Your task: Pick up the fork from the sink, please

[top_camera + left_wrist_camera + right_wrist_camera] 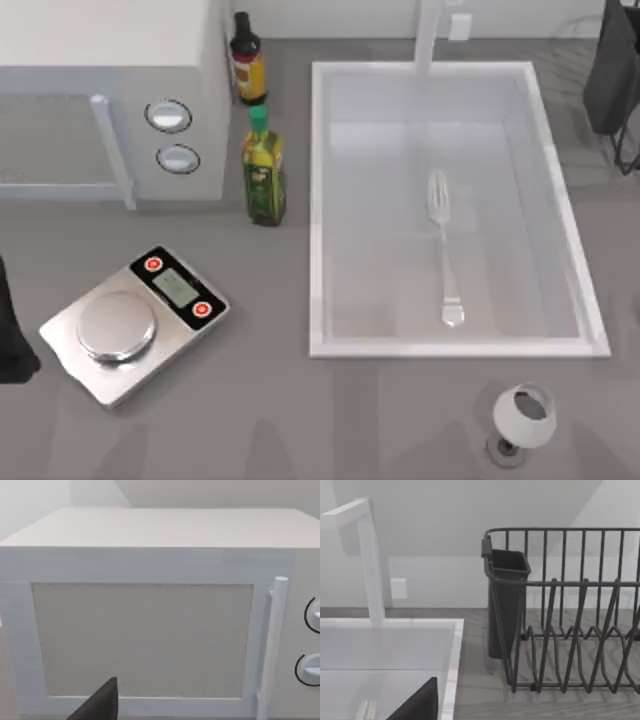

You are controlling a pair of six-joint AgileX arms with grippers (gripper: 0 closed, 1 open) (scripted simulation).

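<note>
Fork (443, 240) in sink (318, 200); scale (135, 322) left of sink

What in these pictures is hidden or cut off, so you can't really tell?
- Left claw: wrist view's edge cuts it; open or shut unclear.
- Right claw: same, a dark tip over the sink.
- Fork: right wrist view's edge cuts it, tines alone visible; whole in the top view.
- Dish rack: cut by the right wrist view's edge.
- Bottle labels: too small to read from above.

The slim silver fork (444, 246) lies flat on the white sink's (318, 200) pale bottom, tines toward the faucet.
</note>
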